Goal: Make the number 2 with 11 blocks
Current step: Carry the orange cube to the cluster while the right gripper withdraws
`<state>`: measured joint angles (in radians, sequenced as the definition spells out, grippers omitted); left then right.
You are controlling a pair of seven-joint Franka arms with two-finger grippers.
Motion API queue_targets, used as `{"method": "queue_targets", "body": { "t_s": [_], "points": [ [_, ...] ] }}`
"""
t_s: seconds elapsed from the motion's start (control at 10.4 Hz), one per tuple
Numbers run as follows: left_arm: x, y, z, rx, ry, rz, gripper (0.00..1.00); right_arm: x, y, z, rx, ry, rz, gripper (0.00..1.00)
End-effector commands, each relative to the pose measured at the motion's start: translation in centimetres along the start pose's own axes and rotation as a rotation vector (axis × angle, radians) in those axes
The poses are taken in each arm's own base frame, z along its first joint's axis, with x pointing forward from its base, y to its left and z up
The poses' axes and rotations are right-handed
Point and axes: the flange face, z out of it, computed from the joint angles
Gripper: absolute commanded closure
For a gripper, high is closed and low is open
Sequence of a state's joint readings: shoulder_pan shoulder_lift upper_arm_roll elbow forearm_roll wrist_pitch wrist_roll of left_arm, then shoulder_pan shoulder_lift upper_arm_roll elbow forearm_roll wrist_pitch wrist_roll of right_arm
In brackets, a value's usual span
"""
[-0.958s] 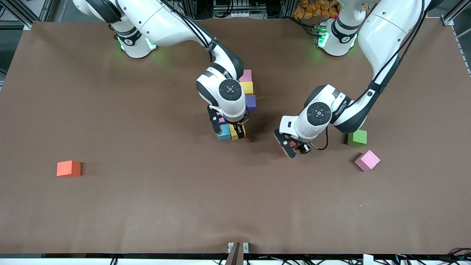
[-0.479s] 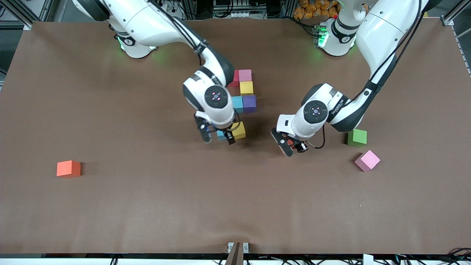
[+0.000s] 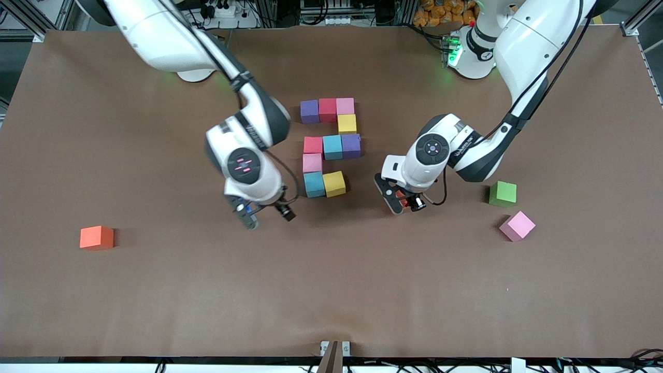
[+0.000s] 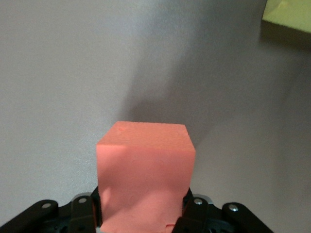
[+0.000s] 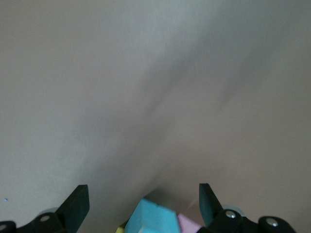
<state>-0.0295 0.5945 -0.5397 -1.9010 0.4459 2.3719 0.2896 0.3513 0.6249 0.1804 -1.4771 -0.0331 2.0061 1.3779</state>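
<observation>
Several blocks lie touching as a partial number 2 (image 3: 331,147) at mid-table; its nearest row is a light blue block (image 3: 314,184) (image 5: 153,218) and a yellow block (image 3: 334,183) (image 4: 289,14). My left gripper (image 3: 401,202) (image 4: 143,213) is shut on a red block (image 3: 399,196) (image 4: 146,170), over bare table between that yellow block and the green cube (image 3: 502,194). My right gripper (image 3: 267,216) (image 5: 143,201) is open and holds nothing, over the table beside the light blue block, toward the right arm's end.
An orange block (image 3: 96,237) lies alone toward the right arm's end. A loose pink block (image 3: 517,226) sits turned at an angle, just nearer the camera than the green cube. The brown table (image 3: 331,290) stretches wide toward the camera.
The right gripper has drawn away toward the right arm's end, uncovering the figure. The left gripper with its red block has crept slightly toward the figure.
</observation>
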Motion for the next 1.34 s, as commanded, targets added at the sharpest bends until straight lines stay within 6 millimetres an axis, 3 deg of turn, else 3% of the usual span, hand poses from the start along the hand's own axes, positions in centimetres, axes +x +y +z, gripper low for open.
{"method": "queue_targets", "body": {
  "t_s": [0.0, 0.48, 0.86, 1.05, 1.25],
  "points": [
    [0.6, 2.1, -0.2, 0.049, -0.003, 0.051, 0.58, 4.8, 3.8, -1.8, -0.016, -0.037, -0.164, 0.0],
    [3.6, 6.7, -0.7, 0.133, 0.034, 0.135, 0.57, 12.0, 10.7, -7.8, -0.043, -0.037, -0.602, 0.0],
    [5.2, 9.3, 0.4, 0.129, 0.075, 0.203, 0.57, 18.1, 18.4, -14.7, -0.016, -0.01, -0.913, 0.0],
    [5.8, 10.5, 1.0, 0.129, 0.093, 0.237, 0.57, 18.5, 21.1, -17.3, -0.01, 0.029, -0.985, 0.0],
    [5.9, 10.7, 1.1, 0.13, 0.091, 0.248, 0.56, 17.8, 22.0, -18.9, -0.014, 0.055, -0.99, 0.0]
  ]
}}
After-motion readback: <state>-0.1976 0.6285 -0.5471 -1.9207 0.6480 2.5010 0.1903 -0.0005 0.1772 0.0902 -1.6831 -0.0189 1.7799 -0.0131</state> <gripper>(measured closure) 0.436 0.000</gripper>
